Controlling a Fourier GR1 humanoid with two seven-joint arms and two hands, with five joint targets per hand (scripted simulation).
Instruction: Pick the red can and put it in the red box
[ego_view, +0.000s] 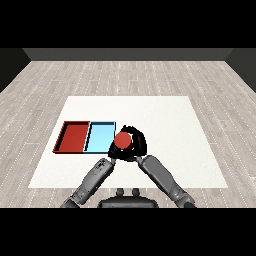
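Note:
The red can (122, 140) shows its round red top just right of the light blue tray (99, 138), near that tray's right rim. My right hand (139, 143) is curled round the can from the right and the far side. The red tray (73, 136) lies at the left, side by side with the blue one, and nothing lies in it. My left hand (111, 152) is low beside the can, at the blue tray's near right corner; only a small dark part of it shows.
Both trays sit on the left half of the white table (170, 125). The two grey forearms meet in a V below the can. Bare table surface stretches to the right and towards the far edge.

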